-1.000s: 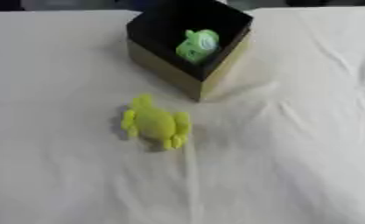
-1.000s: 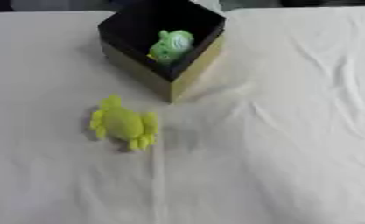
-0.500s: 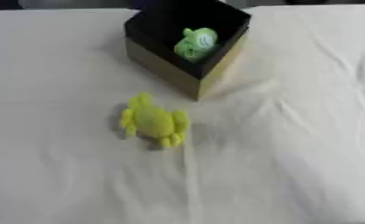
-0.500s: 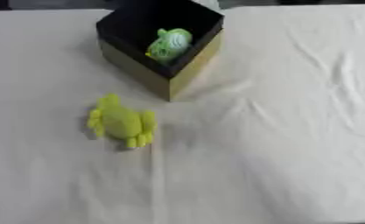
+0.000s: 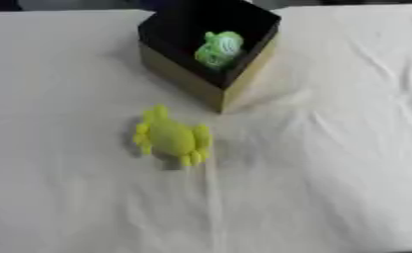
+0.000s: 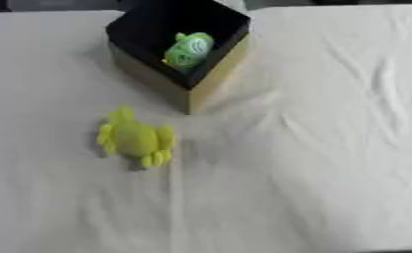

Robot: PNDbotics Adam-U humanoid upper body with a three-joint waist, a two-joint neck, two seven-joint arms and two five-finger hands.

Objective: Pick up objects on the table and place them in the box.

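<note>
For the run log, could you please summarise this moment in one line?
yellow toy: on table | green toy: in box | hands: unseen

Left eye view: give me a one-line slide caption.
Yellow-green plush toy lies on the white tablecloth beside the black-lined box, which already holds a green toy.

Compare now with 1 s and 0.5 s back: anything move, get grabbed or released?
Nothing visibly changed. The yellow-green toy lies on the white cloth in front of the box, apart from it, as before. The green toy sits inside the box, same spot. Neither hand shows in any picture, so nothing was taken hold of or let go. Only a slight shift of the whole picture, which is the camera.
</note>
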